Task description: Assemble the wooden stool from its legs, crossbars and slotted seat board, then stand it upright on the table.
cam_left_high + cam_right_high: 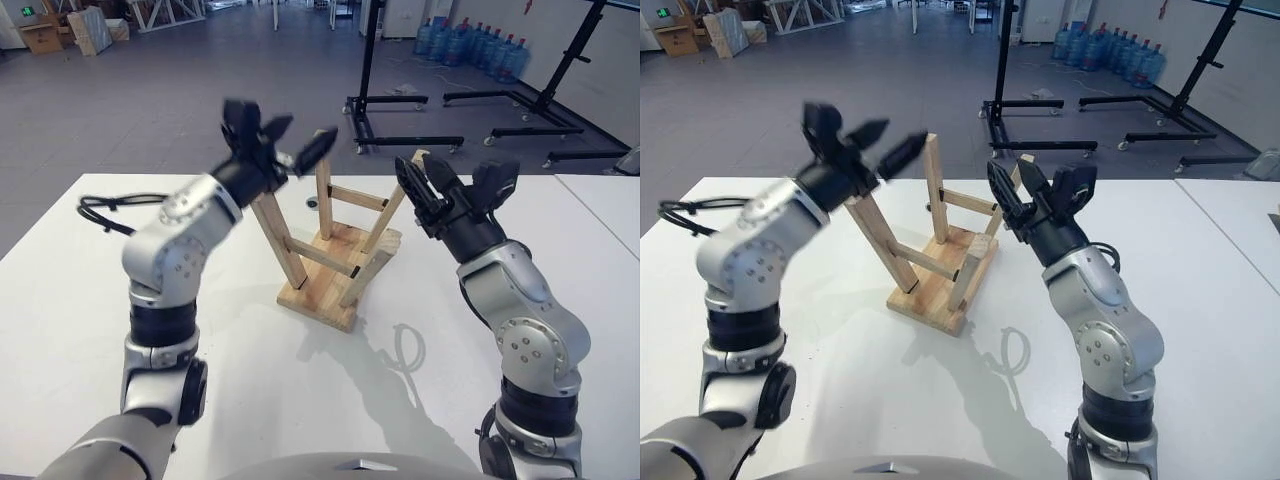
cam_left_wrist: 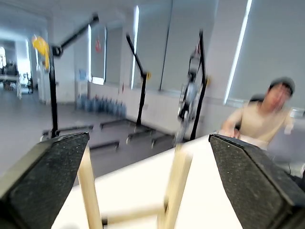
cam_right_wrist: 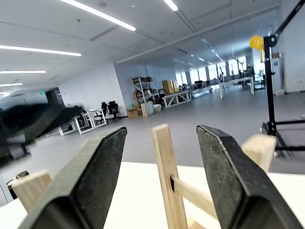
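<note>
The wooden stool (image 1: 330, 270) stands upside down mid-table, its slotted seat board (image 1: 318, 300) on the white table (image 1: 300, 400) and its legs joined by crossbars pointing up. My left gripper (image 1: 290, 140) hovers open just above the tops of the left-hand legs; two legs (image 2: 88, 191) show between its pads (image 2: 47, 176). My right gripper (image 1: 455, 185) is open at the top of the right rear leg (image 1: 415, 165). In the right wrist view a leg (image 3: 167, 176) rises between the spread fingers (image 3: 90, 186), with no contact visible.
A black cable (image 1: 110, 210) loops out from my left arm above the table. A second table (image 1: 610, 210) adjoins on the right. Black wheeled stands (image 1: 400, 110) and water bottles (image 1: 480, 45) are on the floor behind.
</note>
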Motion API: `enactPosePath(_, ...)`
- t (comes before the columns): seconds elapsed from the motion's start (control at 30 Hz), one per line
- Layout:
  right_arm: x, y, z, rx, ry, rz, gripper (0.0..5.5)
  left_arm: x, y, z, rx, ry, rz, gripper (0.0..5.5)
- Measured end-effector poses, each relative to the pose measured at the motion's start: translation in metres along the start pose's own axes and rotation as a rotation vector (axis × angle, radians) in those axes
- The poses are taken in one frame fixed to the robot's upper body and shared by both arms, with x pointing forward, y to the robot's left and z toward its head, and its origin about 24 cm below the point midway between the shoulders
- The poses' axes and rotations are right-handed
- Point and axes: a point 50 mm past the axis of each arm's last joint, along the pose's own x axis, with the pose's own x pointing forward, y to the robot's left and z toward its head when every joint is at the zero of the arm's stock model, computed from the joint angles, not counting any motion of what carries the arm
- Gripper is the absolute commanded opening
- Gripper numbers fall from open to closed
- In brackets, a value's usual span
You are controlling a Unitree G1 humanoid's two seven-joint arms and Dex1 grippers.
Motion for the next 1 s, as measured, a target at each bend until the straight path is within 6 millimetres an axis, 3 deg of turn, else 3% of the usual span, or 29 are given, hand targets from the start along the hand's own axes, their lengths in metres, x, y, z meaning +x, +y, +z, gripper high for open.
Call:
enactPosePath(0.07, 0.005, 0.004, 0.008, 0.003, -0.03, 0.026, 2.71, 0.008, -0.002, 0.037, 0.028, -0.12, -0.005, 4.61)
enactPosePath(0.13, 0.013, 0.009, 0.022, -0.003, -0.09, 0.038, 2.71, 0.012, 0.002, 0.054, 0.053, -0.17, 0.024, 4.61)
enactPosePath(0.2, 0.018, 0.019, 0.043, 0.025, -0.191, 0.071, 2.71, 0.011, 0.006, 0.052, 0.075, -0.158, 0.042, 4.61)
enactPosePath(0.27, 0.019, 0.033, 0.052, 0.094, -0.24, 0.14, 2.71, 0.009, 0.015, 0.016, 0.097, -0.029, 0.072, 4.61)
enactPosePath(0.33, 0.012, 0.042, 0.024, 0.179, -0.1, 0.208, 2.71, 0.0, 0.027, -0.046, 0.096, 0.189, 0.138, 4.61)
enactPosePath(0.4, -0.003, 0.046, -0.017, 0.193, 0.094, 0.233, 2.71, -0.004, 0.023, -0.065, 0.134, 0.222, 0.133, 4.61)
enactPosePath(0.47, -0.012, 0.044, -0.025, 0.034, 0.11, 0.249, 2.71, -0.007, 0.009, -0.073, 0.16, 0.223, 0.097, 4.61)
enactPosePath(0.57, -0.016, 0.045, -0.028, -0.045, 0.078, 0.238, 2.71, -0.011, -0.007, -0.088, 0.125, 0.236, 0.074, 4.61)
enactPosePath(0.7, -0.014, 0.043, -0.029, -0.011, 0.054, 0.191, 2.71, -0.01, -0.011, -0.089, 0.115, 0.227, 0.08, 4.61)
enactPosePath(0.83, -0.009, 0.036, -0.024, 0.217, 0.029, 0.062, 2.71, -0.009, -0.01, -0.077, -0.006, 0.189, 0.067, 4.61)
enactPosePath(0.9, -0.003, 0.035, -0.012, 0.325, -0.012, 0.048, 2.71, -0.008, -0.01, -0.067, -0.1, 0.15, 0.057, 4.61)
enactPosePath(0.93, 0.003, 0.034, 0.007, 0.369, -0.092, 0.052, 2.71, -0.006, -0.009, -0.058, -0.168, 0.116, 0.052, 4.61)
enactPosePath(1.0, 0.007, 0.025, 0.022, 0.36, -0.136, 0.028, 2.71, -0.004, -0.007, -0.035, -0.247, 0.022, 0.047, 4.61)
